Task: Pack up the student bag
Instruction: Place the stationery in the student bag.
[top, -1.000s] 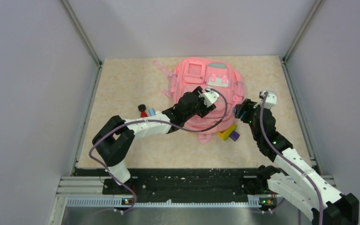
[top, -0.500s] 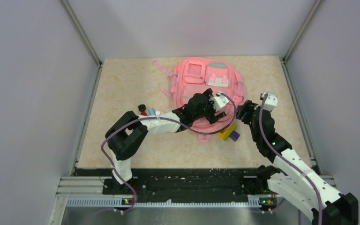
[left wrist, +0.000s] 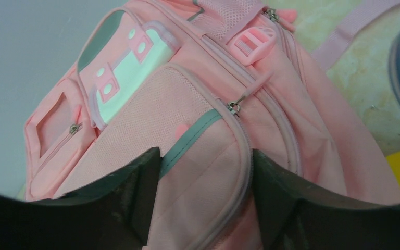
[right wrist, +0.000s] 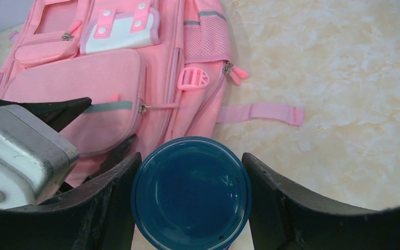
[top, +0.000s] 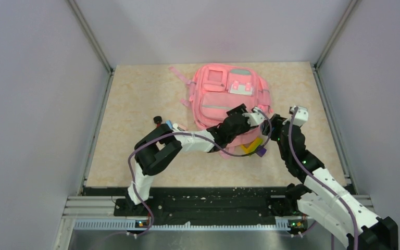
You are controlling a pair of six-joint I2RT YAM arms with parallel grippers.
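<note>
The student bag [top: 224, 94] is a large pink backpack lying flat at the back of the table, its mint-trimmed pockets facing up. My left gripper [top: 241, 112] is open low over the bag's near right part. In the left wrist view its jaws straddle the big front pocket [left wrist: 187, 130], and the bag fills that view. My right gripper [top: 270, 124] is shut on a dark blue round container [right wrist: 191, 190], held just right of the bag's near right corner. The bag [right wrist: 109, 78] and the left gripper's fingers [right wrist: 62, 110] show in the right wrist view.
A yellow block [top: 251, 146] and a purple block [top: 261, 152] lie by the bag's near edge under the arms. Small toys, one red and black [top: 159, 121] and one blue and white [top: 170, 125], lie left of the bag. A pink strap [right wrist: 260, 112] trails on the table.
My left arm has moved a little right and down over the bag's near part. My right gripper has stayed close by with the blue container.
</note>
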